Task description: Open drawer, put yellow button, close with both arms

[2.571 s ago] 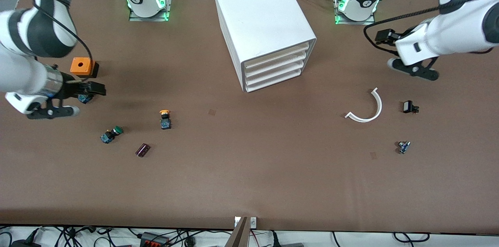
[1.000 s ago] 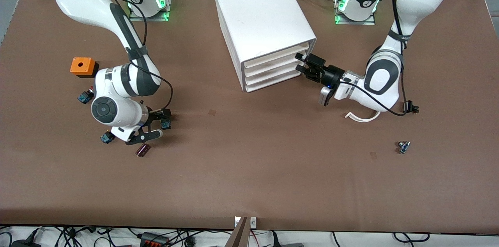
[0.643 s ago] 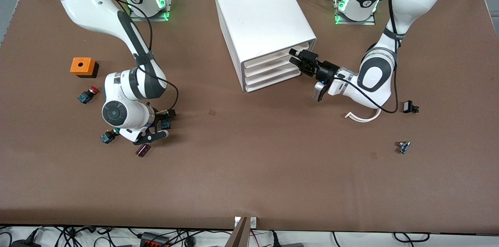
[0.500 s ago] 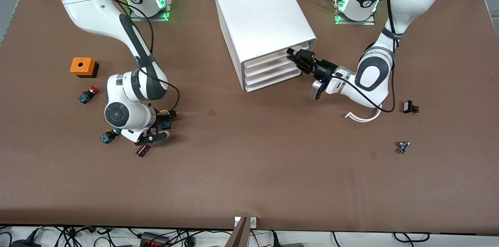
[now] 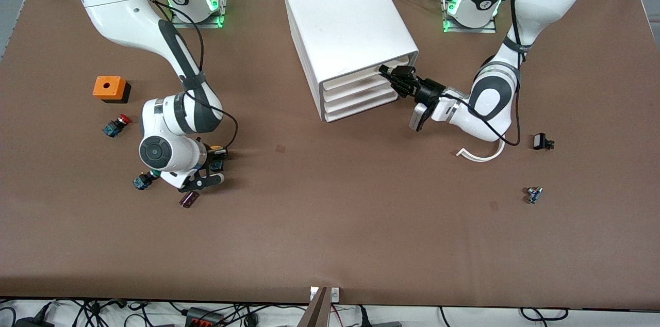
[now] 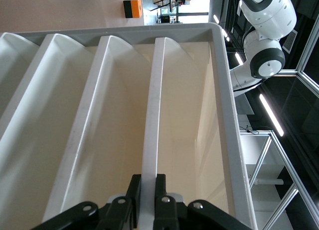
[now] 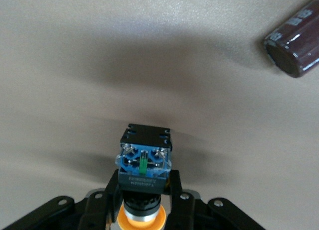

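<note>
Yellow button (image 7: 143, 182) gripped by right hand (image 7: 144, 202); left hand (image 6: 145, 187) apparently pinching drawer (image 6: 152, 115).

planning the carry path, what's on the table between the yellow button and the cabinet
In the front view the brown table between the yellow button, in the right claw, and the cabinet is bare apart from a small dark mark.

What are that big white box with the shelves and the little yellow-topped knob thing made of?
The big white boxy cabinet looks like moulded plastic, smooth and matt, with rounded corners. The left gripper pinches the thin lip of its top drawer, seemingly the same plastic. The small yellow-capped push-button, held in the right gripper, seems glossy plastic: black base, translucent blue block.
</note>
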{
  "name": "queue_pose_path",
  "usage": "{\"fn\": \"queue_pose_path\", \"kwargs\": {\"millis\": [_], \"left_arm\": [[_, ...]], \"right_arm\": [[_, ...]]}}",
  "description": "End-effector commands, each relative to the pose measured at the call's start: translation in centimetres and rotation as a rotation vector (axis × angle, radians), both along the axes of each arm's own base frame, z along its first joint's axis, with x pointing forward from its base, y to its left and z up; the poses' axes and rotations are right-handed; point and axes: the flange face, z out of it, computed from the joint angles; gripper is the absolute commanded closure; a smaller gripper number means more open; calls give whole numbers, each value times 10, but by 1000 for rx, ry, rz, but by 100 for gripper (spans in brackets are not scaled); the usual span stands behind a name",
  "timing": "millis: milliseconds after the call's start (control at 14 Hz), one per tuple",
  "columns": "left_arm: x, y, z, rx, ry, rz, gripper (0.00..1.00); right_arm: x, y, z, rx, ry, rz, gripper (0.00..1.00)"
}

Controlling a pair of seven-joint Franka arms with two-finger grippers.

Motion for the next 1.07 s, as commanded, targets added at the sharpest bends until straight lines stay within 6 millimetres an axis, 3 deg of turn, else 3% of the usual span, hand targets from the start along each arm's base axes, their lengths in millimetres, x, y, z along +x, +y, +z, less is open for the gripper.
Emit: {"fn": "queue_pose_path", "kwargs": {"millis": [0,214,286,571,714,857,929,1000], "left_arm": [[21,9,-11,-9,-10,46,94],[53,19,-17,-7,-34,76,94],[64,24,-21,-7,-42,87,94],[103,39,-28,11,-56,125,94],[109,41,-29,27,-44,131,94],[113,45,-26,38,-45,136,93],[114,48,-26,47,-50,131,84],[114,50,-25,51,-55,134,31]], "right_arm": [[7,1,21,14,-26,-7,91],[23,10,75,22,-26,6,93],[33,15,102,25,-20,12,95],[49,59,203,41,-66,77,100],[52,76,246,60,-123,101,100],[49,102,271,93,-174,106,100],[44,124,287,104,-205,97,100],[33,158,301,111,-238,84,100]]}}
